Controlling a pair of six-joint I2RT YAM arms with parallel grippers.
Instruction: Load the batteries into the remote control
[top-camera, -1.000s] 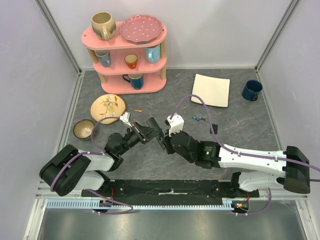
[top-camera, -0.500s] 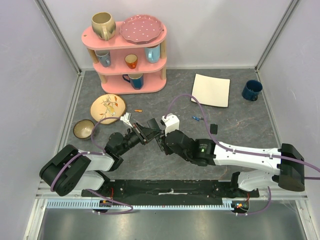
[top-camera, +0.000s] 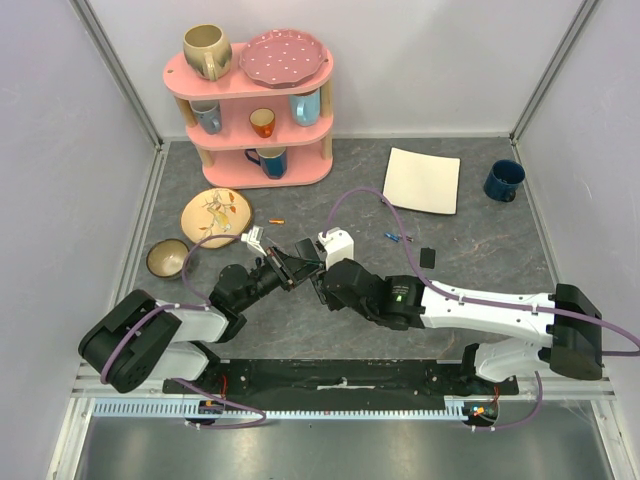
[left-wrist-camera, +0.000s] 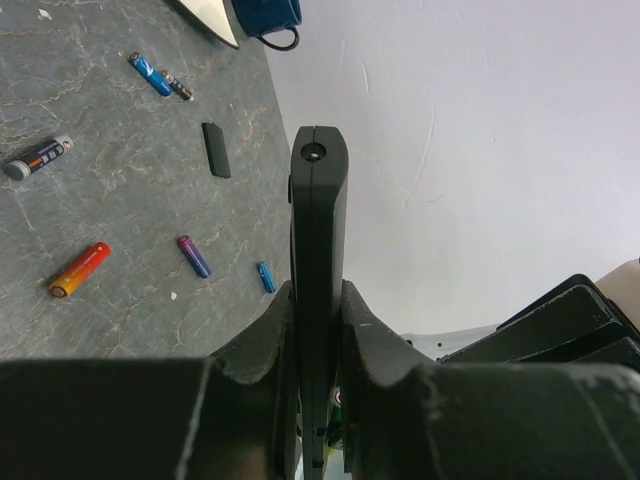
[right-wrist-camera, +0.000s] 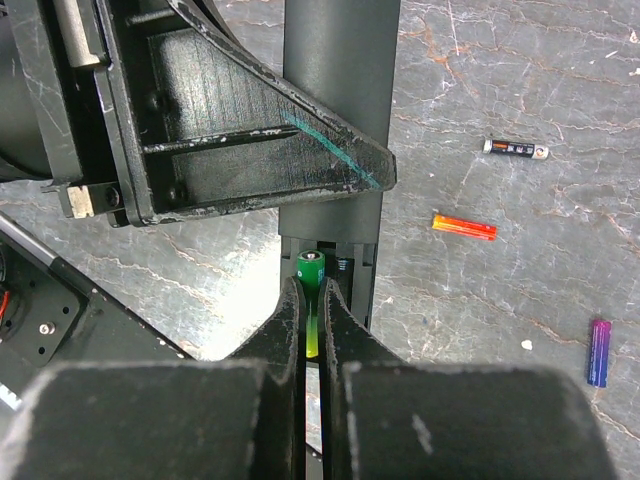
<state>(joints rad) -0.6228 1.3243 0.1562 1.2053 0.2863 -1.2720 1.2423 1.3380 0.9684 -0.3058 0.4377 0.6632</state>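
My left gripper (left-wrist-camera: 318, 295) is shut on the remote control (left-wrist-camera: 318, 220), a slim black bar held edge-on above the table. In the right wrist view the remote control (right-wrist-camera: 340, 90) shows its open compartment. My right gripper (right-wrist-camera: 311, 290) is shut on a green battery (right-wrist-camera: 311, 270) whose tip sits at the mouth of that compartment. From above, both grippers meet at the table's middle, left gripper (top-camera: 290, 265) beside right gripper (top-camera: 322, 285). Loose batteries lie on the grey table: red-orange (left-wrist-camera: 80, 270), purple (left-wrist-camera: 194, 256), blue (left-wrist-camera: 150, 74), black (right-wrist-camera: 516, 149).
A small black cover (top-camera: 428, 257) lies right of the arms. A pink shelf (top-camera: 250, 160) with mugs stands at the back, with a wooden plate (top-camera: 215, 215) and a bowl (top-camera: 167, 258) on the left. A white square plate (top-camera: 423, 180) and blue mug (top-camera: 503, 180) sit back right.
My right arm has shifted a little to the left, bringing the green battery closer to the remote control. The left arm has held still.
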